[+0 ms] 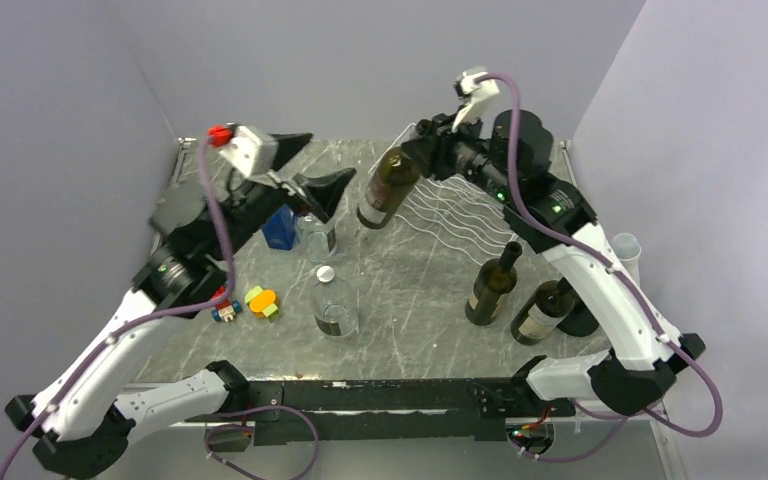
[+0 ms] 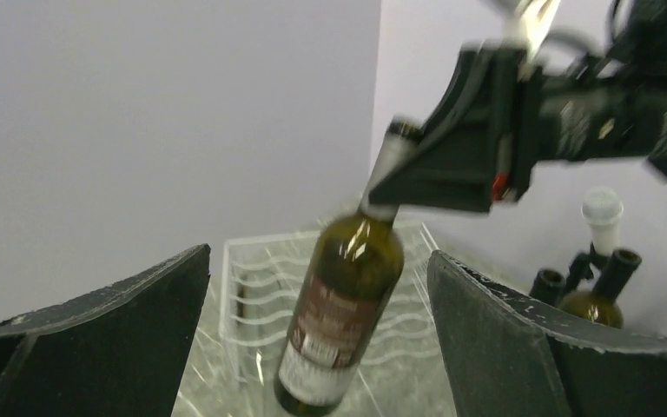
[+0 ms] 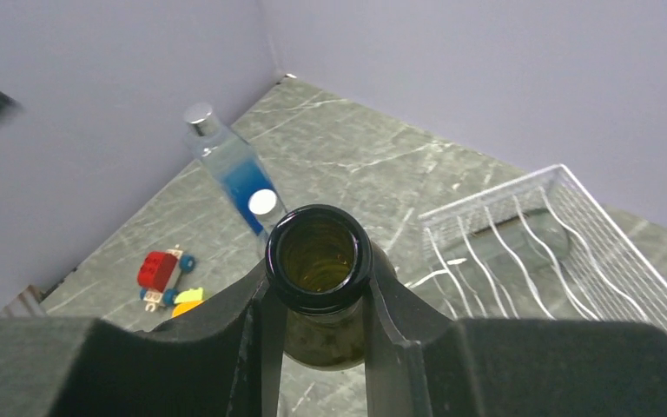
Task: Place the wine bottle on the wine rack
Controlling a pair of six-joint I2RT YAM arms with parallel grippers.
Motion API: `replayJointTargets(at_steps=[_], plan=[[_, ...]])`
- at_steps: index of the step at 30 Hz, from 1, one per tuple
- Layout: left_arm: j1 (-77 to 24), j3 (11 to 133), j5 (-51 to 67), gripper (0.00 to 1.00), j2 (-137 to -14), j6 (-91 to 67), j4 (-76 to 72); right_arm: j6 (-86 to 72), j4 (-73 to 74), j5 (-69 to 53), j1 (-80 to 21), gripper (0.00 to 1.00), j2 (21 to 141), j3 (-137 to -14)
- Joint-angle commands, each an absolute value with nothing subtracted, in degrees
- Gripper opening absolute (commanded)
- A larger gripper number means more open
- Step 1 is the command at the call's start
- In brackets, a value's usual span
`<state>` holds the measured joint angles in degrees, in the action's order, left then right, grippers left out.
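Grey marble table (image 1: 410,340), pale walls.
Left gripper (image 1: 310,165) gapes wide, empty; beyond it the right gripper (image 1: 423,150) clamps the neck of the wine bottle (image 1: 388,190), hanging tilted at the left edge of the white wine rack (image 1: 460,215).

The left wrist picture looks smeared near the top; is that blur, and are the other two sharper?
Left wrist: the right gripper and the wine bottle it holds by the neck are blurred, with glare on the glass; right wrist: the bottle's mouth is sharp; top external: evenly lit, but the moving left arm is blurred.
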<state>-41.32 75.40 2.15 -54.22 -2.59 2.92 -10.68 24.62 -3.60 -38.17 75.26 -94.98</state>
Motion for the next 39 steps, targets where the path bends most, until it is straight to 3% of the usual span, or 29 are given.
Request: replayJointTargets(at_steps=[1, 6, 14, 25, 32, 39], plan=[[-41.31, 70.92, 8.24, 0.99, -59.67, -7.98, 0.53, -12.63, 23.84, -1.81, -35.98, 0.0, 69.31, -98.13], [-41.27, 66.15, 21.53, 0.99, -63.73, -6.21, -7.52, -13.17, 27.63, 1.23, -34.56, 0.0, 67.17, -99.53], [-41.29, 70.71, 36.19, 0.99, -72.78, -1.98, -3.14, -14.33, 28.66, -4.07, -33.4, 0.0, 65.03, -99.89], [-41.24, 68.09, 33.26, 0.99, -74.52, -1.67, -7.66, -13.54, 26.56, -14.09, -33.4, 0.0, 61.75, -99.33], [-41.3, 66.53, 31.39, 0.99, -74.33, -2.36, -9.3, -15.32, 21.58, -14.07, -33.31, 0.0, 58.78, -96.67], [-41.28, 66.39, 37.13, 0.99, -74.05, -1.35, -10.27, -17.31, 18.66, -15.89, -33.4, 0.0, 57.8, -95.11]])
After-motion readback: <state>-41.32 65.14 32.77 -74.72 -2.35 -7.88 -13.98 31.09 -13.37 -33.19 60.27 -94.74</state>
